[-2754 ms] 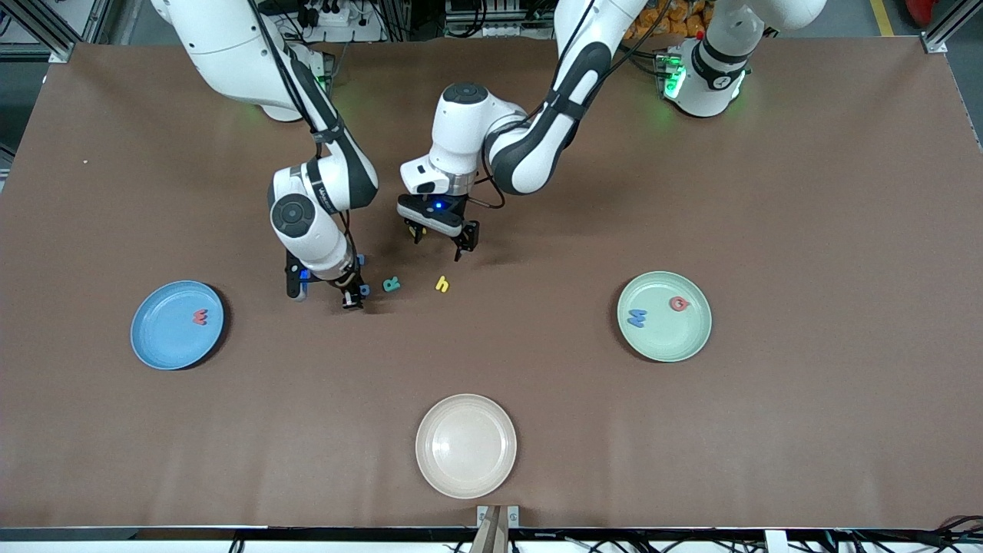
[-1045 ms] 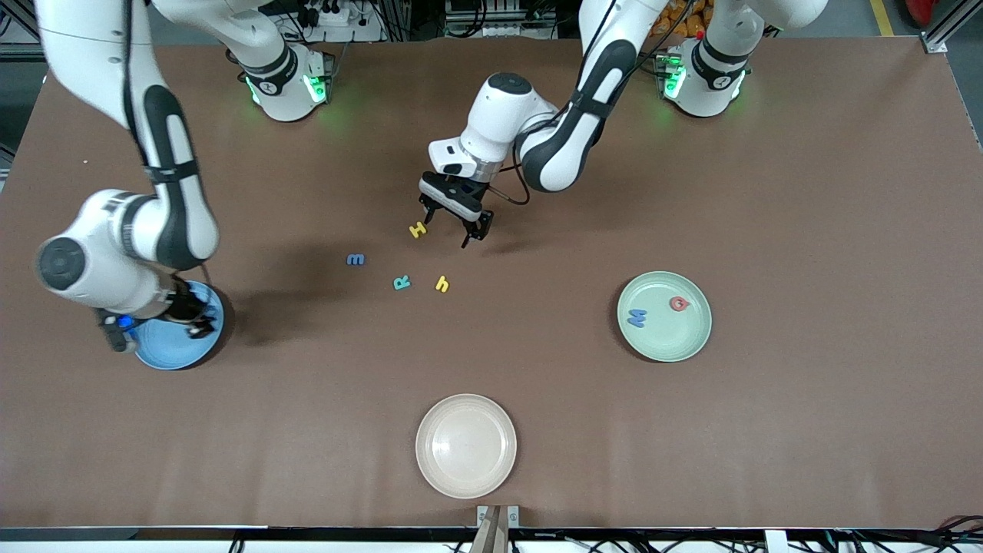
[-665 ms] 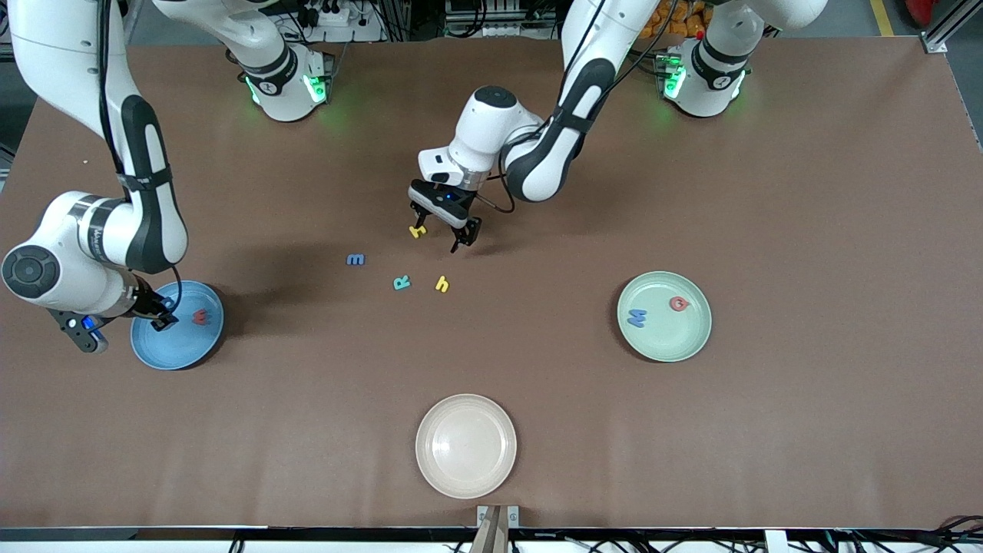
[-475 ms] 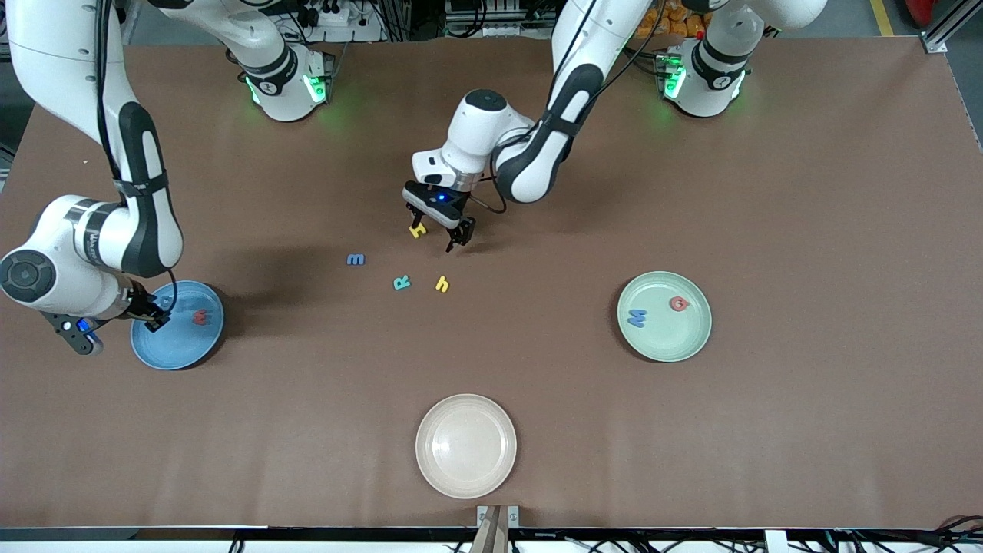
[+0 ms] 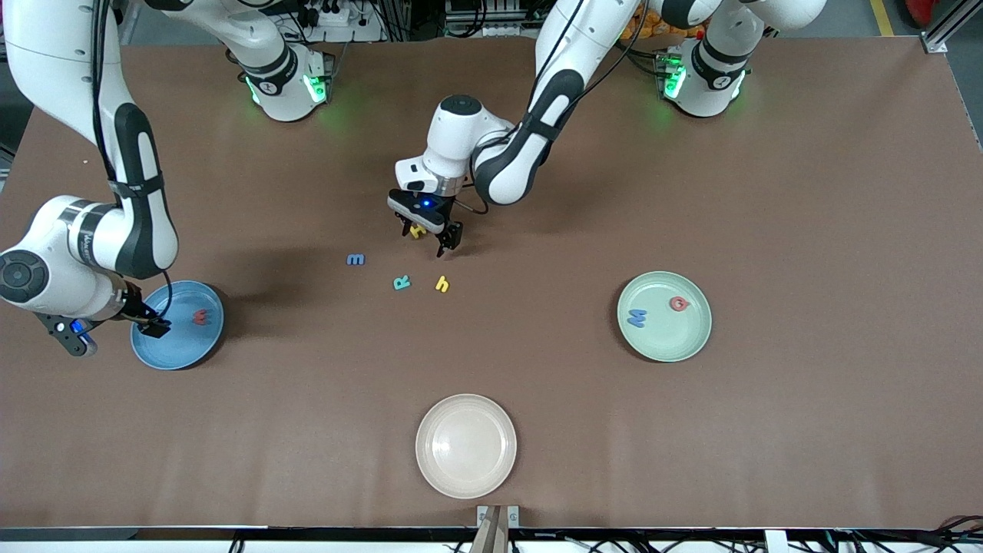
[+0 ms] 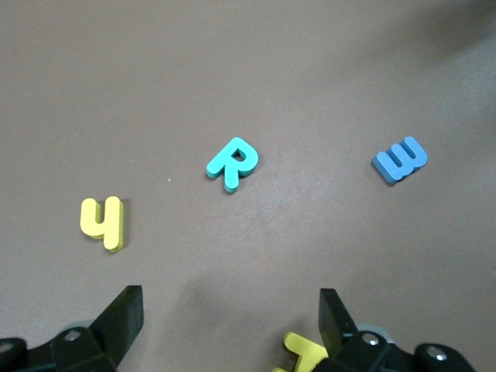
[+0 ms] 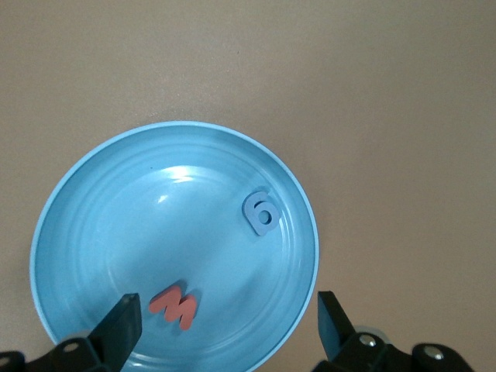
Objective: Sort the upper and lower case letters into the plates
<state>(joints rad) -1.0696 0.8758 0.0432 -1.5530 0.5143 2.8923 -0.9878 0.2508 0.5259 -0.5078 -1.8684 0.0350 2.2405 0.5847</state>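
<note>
While the right gripper [image 5: 115,334] hangs spread and empty over the blue plate [image 7: 101,232], the left gripper [image 5: 426,236], jaws spread, is best centred on the yellow H [image 5: 417,230] and lowered squarely before closing, destination being the green plate [image 5: 664,338].

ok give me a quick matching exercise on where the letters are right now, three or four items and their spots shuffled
Column one:
1. red m
2. blue M
3. teal R
4. yellow H

Column two:
A. on the bare table, between the blue m and the yellow h
B. on the mint green plate
C. under the open left gripper
D. on the sky blue plate, with the open right gripper over it

Pairs: 1-D, 2-B, 3-A, 4-C
</note>
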